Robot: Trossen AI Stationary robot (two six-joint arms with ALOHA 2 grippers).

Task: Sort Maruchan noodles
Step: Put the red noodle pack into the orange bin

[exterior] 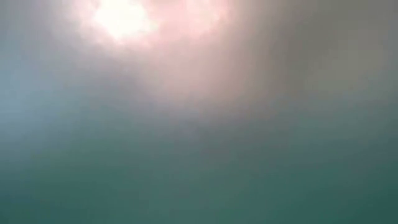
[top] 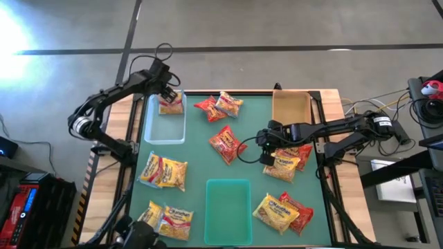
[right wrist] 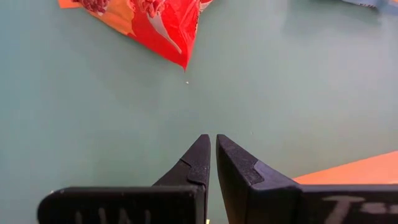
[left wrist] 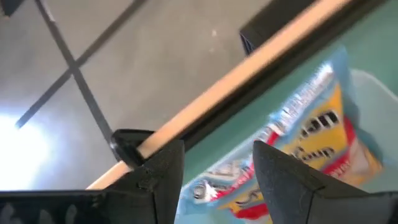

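My left gripper hovers open over the far end of a clear tray. A yellow noodle packet lies flat in that end, below and between the fingers, apart from them. My right gripper is shut with nothing in it, above the bare green mat near the middle. A red packet lies just to its left, and a yellow packet and a red one just to its right. The low view shows only a blur.
More packets lie on the mat: red and orange-and-white at the far middle, yellow at the left and near left, yellow and red at the near right. A tan tray stands far right and a green tray near middle.
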